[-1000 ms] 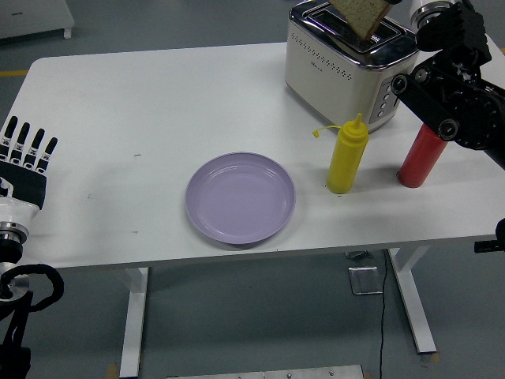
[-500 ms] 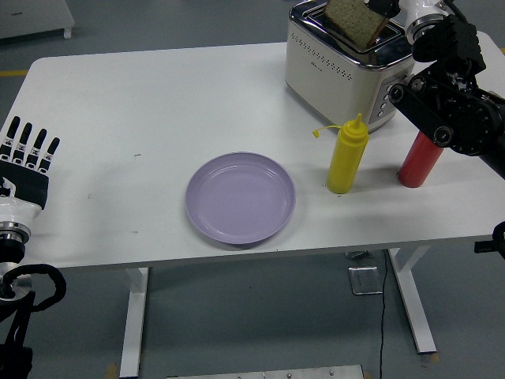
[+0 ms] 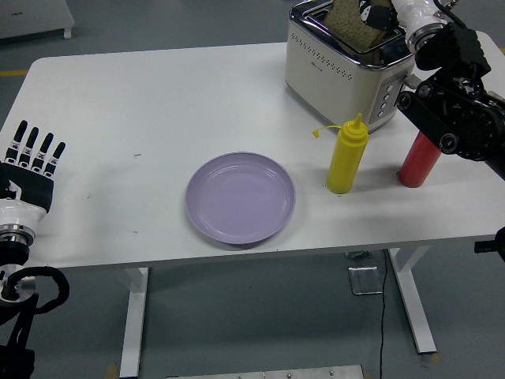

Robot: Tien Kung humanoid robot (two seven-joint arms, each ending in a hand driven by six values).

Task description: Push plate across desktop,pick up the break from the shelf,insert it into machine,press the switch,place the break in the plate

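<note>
While the left hand (image 3: pixel 30 170) rests at the table's (image 3: pixel 142 118) near-left edge, fingers straight and spread, gripping nothing, the work goes on at the far right. Nearest me, the plate (image 3: pixel 241 197) sits bare, close to the front edge. At its three o'clock stands the yellow bottle (image 3: pixel 348 155), upright, with the red bottle (image 3: pixel 421 159) further along at three o'clock, partly behind the black right arm. Beyond them, at about one o'clock from the plate, the toaster (image 3: pixel 347 61) stands at the table's far side. The bread (image 3: pixel 353 24) is tilted in the top of it, its lower part down in a slot and its upper part sticking out. The right hand (image 3: pixel 379 13) is at the slice's upper right corner, fingers opened wide, letting go of it.
</note>
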